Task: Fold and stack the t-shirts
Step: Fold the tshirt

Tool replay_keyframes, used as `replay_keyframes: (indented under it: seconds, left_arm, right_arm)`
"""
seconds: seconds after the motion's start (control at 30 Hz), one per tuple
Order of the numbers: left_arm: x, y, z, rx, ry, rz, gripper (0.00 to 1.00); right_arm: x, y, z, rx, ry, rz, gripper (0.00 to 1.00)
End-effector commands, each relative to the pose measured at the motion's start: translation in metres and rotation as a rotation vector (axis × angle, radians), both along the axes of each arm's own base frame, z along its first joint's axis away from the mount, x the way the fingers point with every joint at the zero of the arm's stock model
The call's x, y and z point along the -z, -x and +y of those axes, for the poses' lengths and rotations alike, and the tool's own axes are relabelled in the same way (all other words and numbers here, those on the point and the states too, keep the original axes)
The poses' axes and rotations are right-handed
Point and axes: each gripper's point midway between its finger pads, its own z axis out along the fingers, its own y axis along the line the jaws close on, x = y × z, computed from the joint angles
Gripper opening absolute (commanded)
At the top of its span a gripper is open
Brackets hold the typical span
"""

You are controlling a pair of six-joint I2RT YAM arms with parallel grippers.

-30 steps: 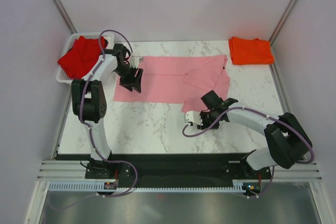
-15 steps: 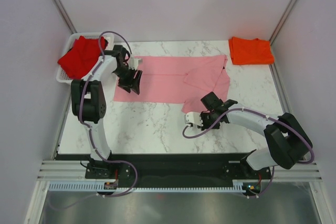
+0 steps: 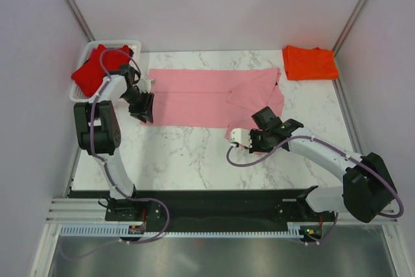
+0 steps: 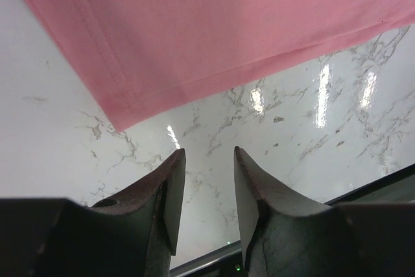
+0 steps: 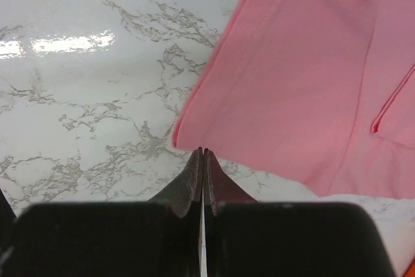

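Left fingers (image 3: 144,108) sit at the pink shirt's (image 3: 207,95) left edge, right fingers (image 3: 257,147) at its near hem, on the bench (image 3: 181,154). Left wrist: slightly parted, empty, just short of the shirt's corner. Right wrist: pressed together, empty, tips at the hem.

Soft matt cloth on a glossy, marble-look bench.

The bench (image 3: 188,154) is smooth, white with grey veins, and polished enough to throw back bright lamp streaks. The pink t-shirt (image 3: 194,95) is matt knit cloth with a stitched hem. The orange t-shirt (image 3: 310,63) and red t-shirt (image 3: 97,72) look equally dull and soft. The basket (image 3: 130,44) is white plastic mesh. The left gripper (image 4: 206,155) has dark matt fingers, probably plastic, faintly scuffed.
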Motion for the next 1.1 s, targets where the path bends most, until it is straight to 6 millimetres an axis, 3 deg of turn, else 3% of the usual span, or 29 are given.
replay_keyframes:
  seconds: [0.0, 0.03, 0.07, 0.1, 0.2, 0.43, 0.8, 1.07]
  left_arm:
    - [0.009, -0.004, 0.002, 0.041, -0.016, -0.022, 0.43]
    - [0.012, -0.004, 0.002, 0.040, -0.018, -0.016, 0.43]
    - [0.013, -0.004, 0.003, 0.039, -0.021, -0.016, 0.45]
    - [0.013, -0.006, 0.005, 0.042, -0.028, -0.021, 0.45]
    - [0.016, -0.008, 0.016, 0.030, -0.075, -0.031, 0.46]
    - [0.023, -0.017, 0.045, -0.048, -0.145, -0.029, 0.47]
    - [0.046, -0.033, 0.049, -0.057, -0.150, 0.009, 0.46]
    - [0.055, -0.018, 0.061, -0.041, -0.227, 0.025, 0.45]
  right_arm:
    - [-0.011, 0.000, -0.002, 0.032, 0.000, -0.010, 0.00]
    - [-0.011, -0.001, -0.003, 0.041, 0.000, -0.012, 0.02]
    - [-0.013, -0.001, -0.003, 0.049, -0.002, -0.015, 0.17]
    - [-0.014, -0.001, -0.003, 0.050, -0.004, -0.019, 0.23]
    - [-0.012, 0.002, -0.005, 0.045, -0.001, -0.016, 0.36]
    - [0.001, 0.009, -0.009, 0.034, 0.023, 0.014, 0.39]
    - [0.008, 0.011, -0.010, 0.032, 0.032, 0.028, 0.40]
    - [0.010, 0.014, -0.013, 0.038, 0.033, 0.030, 0.40]
